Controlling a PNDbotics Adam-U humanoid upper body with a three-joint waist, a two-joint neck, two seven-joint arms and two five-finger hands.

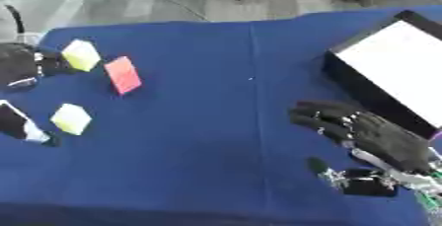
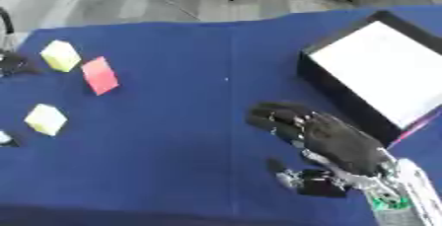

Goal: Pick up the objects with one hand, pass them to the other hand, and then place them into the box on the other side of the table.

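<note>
Left eye view puts your left hand [image 1: 19,64] near the upper yellow block [image 1: 81,55], finger state unclear; your right hand [image 1: 358,130], fingers relaxed open, waits beside the box [image 1: 345,74].

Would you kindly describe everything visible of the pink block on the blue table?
The pink block is a cube, reddish pink and plain, material unclear. It appears to rest flat on one face on the left part of the blue tablecloth. A yellow block sits just to its upper left, apparently apart from it; another yellow block lies nearer the front. No hand touches it; only the cloth does.
</note>
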